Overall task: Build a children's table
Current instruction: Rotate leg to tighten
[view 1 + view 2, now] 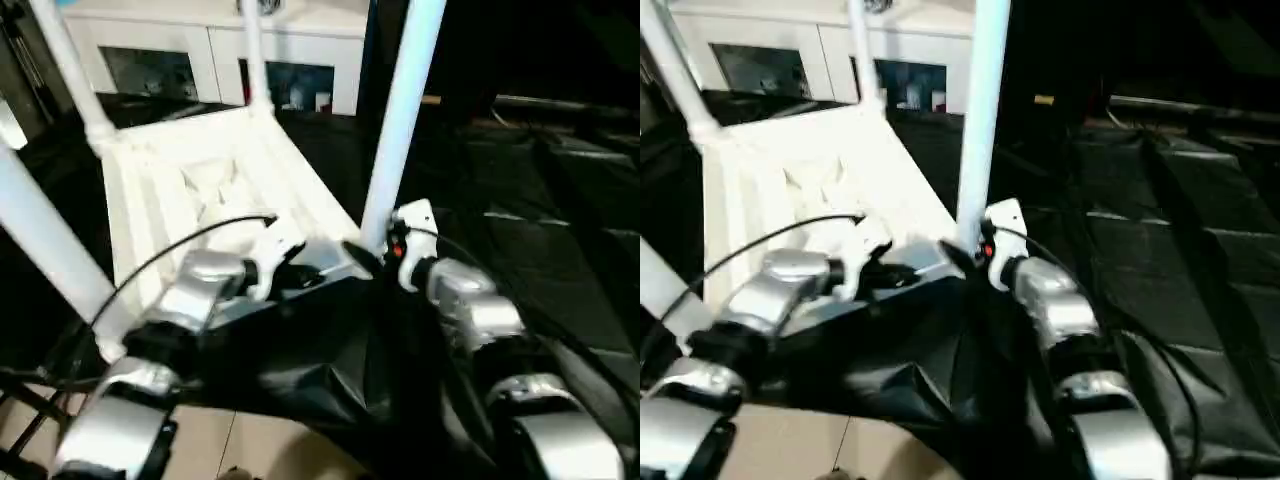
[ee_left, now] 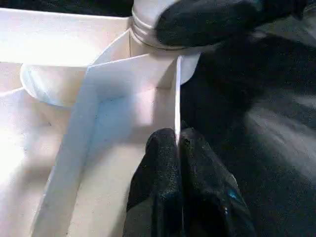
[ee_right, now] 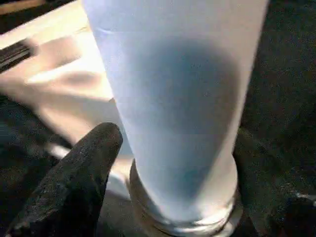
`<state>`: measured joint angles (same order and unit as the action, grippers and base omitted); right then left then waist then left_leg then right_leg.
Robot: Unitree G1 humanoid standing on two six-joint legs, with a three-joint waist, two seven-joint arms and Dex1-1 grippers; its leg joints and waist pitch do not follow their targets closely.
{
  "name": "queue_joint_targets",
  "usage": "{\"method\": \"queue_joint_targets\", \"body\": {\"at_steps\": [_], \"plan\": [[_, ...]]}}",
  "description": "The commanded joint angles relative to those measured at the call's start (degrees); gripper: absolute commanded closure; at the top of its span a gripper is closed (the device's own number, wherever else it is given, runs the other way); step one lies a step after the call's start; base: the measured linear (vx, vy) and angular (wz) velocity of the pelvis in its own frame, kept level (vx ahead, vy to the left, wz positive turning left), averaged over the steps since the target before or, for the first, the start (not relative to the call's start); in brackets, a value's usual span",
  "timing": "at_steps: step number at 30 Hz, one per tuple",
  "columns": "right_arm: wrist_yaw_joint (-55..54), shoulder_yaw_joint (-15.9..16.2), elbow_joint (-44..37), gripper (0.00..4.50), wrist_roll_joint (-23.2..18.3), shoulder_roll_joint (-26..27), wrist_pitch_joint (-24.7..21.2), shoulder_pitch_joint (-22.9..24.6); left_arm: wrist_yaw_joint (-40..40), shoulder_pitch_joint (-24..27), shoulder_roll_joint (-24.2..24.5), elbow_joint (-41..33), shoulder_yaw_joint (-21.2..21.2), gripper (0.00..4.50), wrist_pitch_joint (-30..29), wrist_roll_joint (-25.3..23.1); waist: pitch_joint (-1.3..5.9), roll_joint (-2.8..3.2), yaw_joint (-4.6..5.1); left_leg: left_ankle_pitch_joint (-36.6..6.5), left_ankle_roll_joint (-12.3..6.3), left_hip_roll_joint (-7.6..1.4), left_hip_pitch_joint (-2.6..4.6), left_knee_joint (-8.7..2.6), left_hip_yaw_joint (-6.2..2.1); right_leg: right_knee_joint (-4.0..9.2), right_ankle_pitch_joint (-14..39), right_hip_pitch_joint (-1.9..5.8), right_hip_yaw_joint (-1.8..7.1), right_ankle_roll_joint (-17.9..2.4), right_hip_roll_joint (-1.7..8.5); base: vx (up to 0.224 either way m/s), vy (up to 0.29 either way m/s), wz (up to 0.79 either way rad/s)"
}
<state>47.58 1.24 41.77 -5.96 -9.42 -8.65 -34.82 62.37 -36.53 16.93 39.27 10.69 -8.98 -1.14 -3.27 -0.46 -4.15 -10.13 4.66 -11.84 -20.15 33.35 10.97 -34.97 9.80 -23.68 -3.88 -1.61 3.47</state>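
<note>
- Nearest the robot, at six o'clock in the head views, a strip of pale tiled floor (image 1: 250,445) shows under the edge of a black sheet (image 1: 520,230) that covers the ground from the centre out to three o'clock.
- On that sheet the children's table (image 1: 200,190) lies upside down, its ribbed underside up, running from the centre toward eleven o'clock.
- The left gripper (image 2: 178,148) has its two black fingers pressed together, pinching the thin upright side wall of the table at the near corner.
- The right gripper (image 3: 175,163) stands spread, one finger on each side of the near right leg (image 1: 400,120) at its base, where a ringed collar meets the round corner socket. Whether the pads touch the leg cannot be told.
- That leg rises upright toward twelve o'clock; three other legs (image 1: 70,70) stand in the remaining corners.
- Farthest, at twelve o'clock, a white cabinet (image 1: 210,45) with glass doors stands against the room's back; what it holds is too blurred to make out.
- No writing can be read.
</note>
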Motion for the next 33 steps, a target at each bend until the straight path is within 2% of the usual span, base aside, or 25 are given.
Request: {"method": "queue_joint_targets", "body": {"at_steps": [1,3,4,5,7,9,12,13,17,20,26,29,32,33], "plan": [[9.23,5.37,-3.26,0.74,-1.51,0.87,-1.24,0.56,4.93,-0.33,-1.71,-3.99,1.88,4.5,2.66,3.59,3.85,-0.19,-0.43,-11.44,-3.31,-1.49,-0.06,-3.47,-0.64,4.54,14.65,3.43,2.71,-10.83,4.33,0.0,0.0,0.0],[11.92,5.86,-4.14,0.74,-1.7,-0.46,-1.55,0.88,6.6,0.1,-0.88,-4.44,2.11,4.5,2.92,3.65,3.9,-0.07,-1.09,-10.77,-3.51,-1.68,0.13,-3.42,-0.57,4.36,13.37,3.21,2.73,-11.44,4.35,0.0,0.0,0.0],[15.24,6.62,-5.13,0.74,-1.85,-2.3,-1.84,1.28,8.35,0.49,0.24,-4.67,2.37,4.5,2.71,3.53,3.98,-0.26,-1.23,-10.67,-3.53,-1.71,0.18,-3.37,-0.49,4.25,12.93,3.24,2.75,-11.52,4.32,0.0,0.0,0.0],[16.49,6.98,-5.5,0.74,-1.92,-3.04,-1.98,1.42,9.03,0.64,0.69,-4.71,2.48,4.5,2.88,3.47,4.12,-0.06,-1.56,-10.22,-3.75,-1.82,0.26,-3.26,-0.44,3.99,11.33,3.13,2.82,-12.03,4.37,0.0,0.0,0.0],[20.53,7.99,-6.51,0.74,-2.17,-5.57,-2.49,1.9,12.38,1.42,2.46,-5.34,2.92,4.5,3.4,3.83,4.11,-0.19,-1.85,-9.43,-4.06,-1.85,-0.02,-3.23,-0.49,3.71,9.64,3.28,2.79,-12.38,4.42,0.0,0.0,0.0],[22.19,8.16,-6.84,1.08,-2.28,-6.52,-3.02,2.03,14.59,2.01,3.44,-6.09,3.05,4.5,3.19,4.38,3.97,-0.22,-1.92,-9.89,-3.76,-1.84,-0.03,-3.27,-0.48,3.82,10.63,3.19,2.76,-12.33,4.48,0.0,0.0,0.0],[24.39,8.5,-7.12,1.13,-1.92,-7.6,-3.41,2.09,16.29,2.51,4.44,-6.62,3.19,4.5,3.3,4.52,3.93,-0.23,-2.04,-10.4,-3.32,-1.76,0.05,-3.27,-0.45,4.07,12.53,3.11,2.79,-11.87,4.54,0.0,0.0,0.0],[25.08,8.78,-7.31,1.42,-1.8,-7.98,-3.51,2.14,16.83,2.65,4.78,-6.66,3.28,4.5,3.39,4.43,3.89,-0.26,-2.11,-10.62,-3.13,-1.76,0.04,-3.28,-0.45,4.12,13.35,3.11,2.82,-11.53,4.56,0.0,0.0,0.0],[26.28,9.36,-7.81,1.67,-2.25,-8.52,-4.17,2.12,18.49,2.86,5.28,-7.07,3.5,4.5,2.77,4.84,3.89,-0.29,-2.16,-10.64,-2.71,-1.75,0.09,-3.31,-0.49,4.23,14.54,3.06,2.82,-10.87,4.53,0.0,0.0,0.0],[26.77,9.5,-8.15,1.84,-2.32,-8.37,-4.54,2.25,18.77,2.97,5.33,-7.34,3.5,4.5,2.46,4.93,3.99,-0.29,-2.19,-9.89,-2.84,-1.71,-0.02,-3.27,-0.52,4.04,13.26,3.19,2.8,-11.0,4.49,0.0,0.0,0.0],[24.79,9.19,-8.93,1.87,-2.85,-6.35,-5.2,3.74,14.31,2.09,3.29,-6.27,2.47,4.5,1.49,4.67,3.97,-0.29,-2.32,-9.89,-2.88,-1.69,0.04,-3.22,-0.46,4.09,13.15,3.12,2.77,-11.07,4.46,0.0,0.0,0.0],[18.04,7.22,-7.93,1.87,-2.94,-3.37,-5.38,4.1,8.4,0.25,0.71,-3.96,1.34,4.5,0.72,3.86,3.69,-0.32,-2.16,-11.29,-2.04,-1.58,0.12,-3.38,-0.52,4.64,16.98,2.97,2.8,-10.01,4.56,0.0,0.0,0.0],[8.61,5.01,-5.39,1.87,-2.1,0.33,-4.81,3.76,3.4,-1.43,-1.86,-2.23,1.01,4.5,-0.23,2.81,3.43,-0.36,-1.75,-13.83,-0.91,-1.25,0.59,-3.51,-0.71,5.53,24.23,2.75,2.68,-7.9,4.65,0.0,0.0,0.0],[5.11,4.16,-4.2,1.87,-1.91,1.84,-4.48,3.44,1.19,-2.2,-2.98,-1.35,0.86,4.5,-0.61,2.37,3.31,-0.36,-1.47,-14.66,-0.67,-1.12,0.8,-3.52,-0.69,5.93,26.92,2.45,2.7,-7.04,4.66,0.0,0.0,0.0]]}}
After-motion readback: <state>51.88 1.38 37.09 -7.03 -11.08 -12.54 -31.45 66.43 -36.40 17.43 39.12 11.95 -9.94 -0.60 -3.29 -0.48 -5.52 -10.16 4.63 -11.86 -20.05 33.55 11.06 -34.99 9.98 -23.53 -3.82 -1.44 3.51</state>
